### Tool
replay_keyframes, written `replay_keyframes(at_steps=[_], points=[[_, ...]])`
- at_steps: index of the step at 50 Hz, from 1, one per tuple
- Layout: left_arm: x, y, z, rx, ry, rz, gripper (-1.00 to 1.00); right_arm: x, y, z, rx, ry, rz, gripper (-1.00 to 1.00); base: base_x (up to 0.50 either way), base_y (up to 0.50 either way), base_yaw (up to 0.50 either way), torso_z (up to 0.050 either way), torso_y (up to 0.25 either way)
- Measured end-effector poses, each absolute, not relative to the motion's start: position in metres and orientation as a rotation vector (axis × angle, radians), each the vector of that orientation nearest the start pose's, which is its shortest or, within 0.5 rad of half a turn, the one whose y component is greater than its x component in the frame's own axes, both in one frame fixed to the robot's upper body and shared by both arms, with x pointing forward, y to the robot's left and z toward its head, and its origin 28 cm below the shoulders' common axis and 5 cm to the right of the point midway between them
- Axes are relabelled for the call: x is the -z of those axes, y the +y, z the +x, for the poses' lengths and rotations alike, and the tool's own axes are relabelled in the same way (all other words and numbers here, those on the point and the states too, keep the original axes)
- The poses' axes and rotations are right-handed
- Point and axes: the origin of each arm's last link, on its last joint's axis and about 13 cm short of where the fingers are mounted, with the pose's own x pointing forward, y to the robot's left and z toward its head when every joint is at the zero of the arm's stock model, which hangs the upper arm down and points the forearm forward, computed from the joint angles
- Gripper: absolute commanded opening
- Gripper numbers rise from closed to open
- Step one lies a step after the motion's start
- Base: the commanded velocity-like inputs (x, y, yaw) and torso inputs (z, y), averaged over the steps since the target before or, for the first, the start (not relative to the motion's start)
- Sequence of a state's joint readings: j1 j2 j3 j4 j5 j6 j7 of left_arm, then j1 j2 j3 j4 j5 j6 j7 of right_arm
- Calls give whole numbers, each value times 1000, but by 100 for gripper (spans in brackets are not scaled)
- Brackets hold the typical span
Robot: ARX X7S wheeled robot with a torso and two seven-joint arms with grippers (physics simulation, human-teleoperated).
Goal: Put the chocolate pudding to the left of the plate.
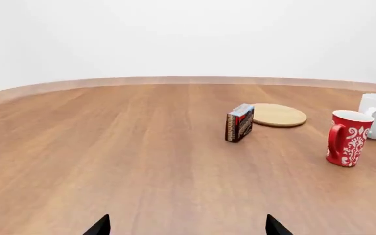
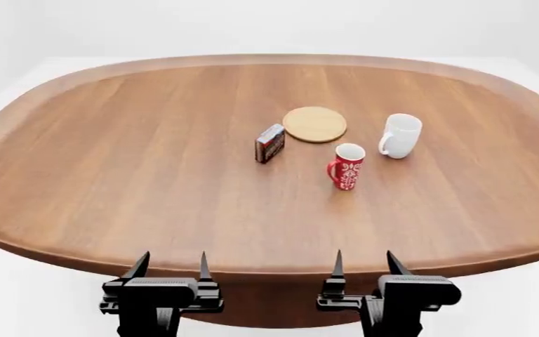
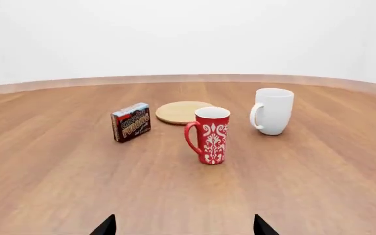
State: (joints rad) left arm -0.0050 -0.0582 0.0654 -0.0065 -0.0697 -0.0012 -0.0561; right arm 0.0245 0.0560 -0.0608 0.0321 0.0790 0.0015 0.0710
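While both end effectors wait wide, we judge the chocolate pudding, at the plate's eight o'clock, light and stiff; pinch its broad faces.

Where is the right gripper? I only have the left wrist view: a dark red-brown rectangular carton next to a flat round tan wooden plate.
Observer: In the head view the right gripper is open at the near edge of the brown wooden table, holding nothing.
Operator: Anything between it and the carton?
Observer: The red patterned mug stands upright, roughly on that line.
Operator: Which carton face points that way?
Observer: The right wrist view shows the chocolate pudding carton with its printed face towards that camera.
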Motion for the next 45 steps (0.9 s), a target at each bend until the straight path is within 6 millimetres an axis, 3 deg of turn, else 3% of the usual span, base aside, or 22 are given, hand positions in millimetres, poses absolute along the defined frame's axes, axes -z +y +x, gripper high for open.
replay_keyframes(at_steps=[24,38,45], points=[[-12,206,210,12,3,-13,100,-11,-97,216,8,13,23,100,0,496,0,0,0],[-16,207,209,18,7,-21,100,-16,-98,214,24,25,24,100,10,18,0,0,0],[-29,209,207,23,13,-29,100,-28,-99,211,13,32,25,100,431,0,0,0,0]])
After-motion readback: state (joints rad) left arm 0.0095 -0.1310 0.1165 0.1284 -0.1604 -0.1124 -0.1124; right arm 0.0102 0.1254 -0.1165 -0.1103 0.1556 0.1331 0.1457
